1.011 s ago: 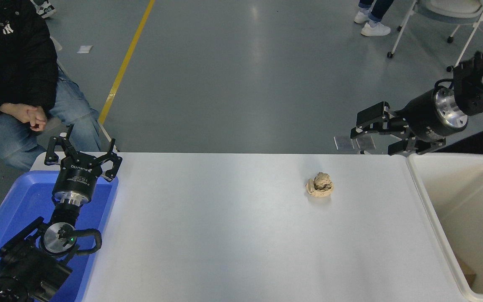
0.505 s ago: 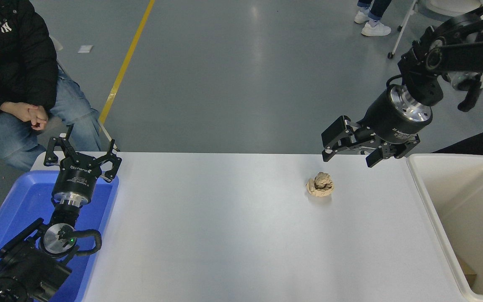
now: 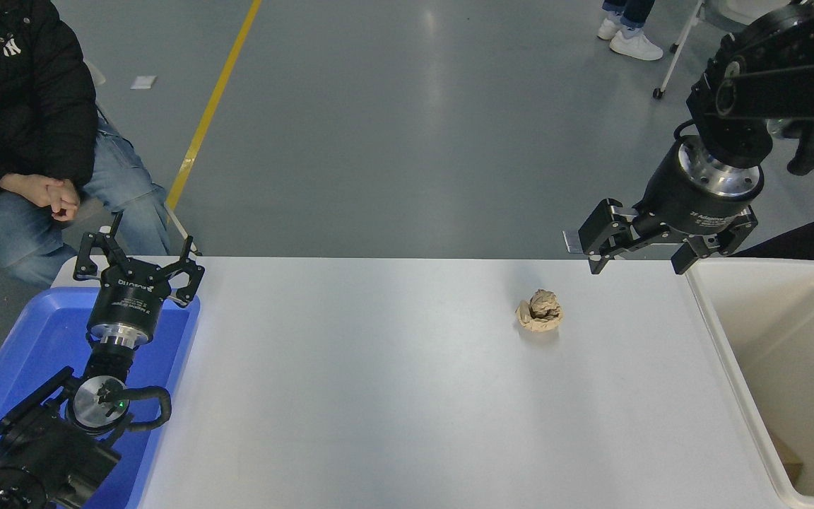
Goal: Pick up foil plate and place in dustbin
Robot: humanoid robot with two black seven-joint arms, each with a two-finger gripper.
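No foil plate shows anywhere on the table, so its direction from either gripper, its long axis and the way it points cannot be told. It may already lie in the dustbin [image 3: 739,375], whose interior is largely cut off at the frame's right edge; only a small brownish scrap is visible low in its near corner. On the white table [image 3: 379,396] just one loose thing remains, a crumpled tan paper ball [image 3: 540,312], left of the bin and well apart from it. The right gripper [image 3: 639,249] hangs above the table's far edge, near the bin's far left corner, fingers spread and holding nothing; it is much the nearer arm to the bin. The left gripper [image 3: 140,263] sits parked over the blue tray [image 3: 32,339] at the lower left, fingers likewise spread.
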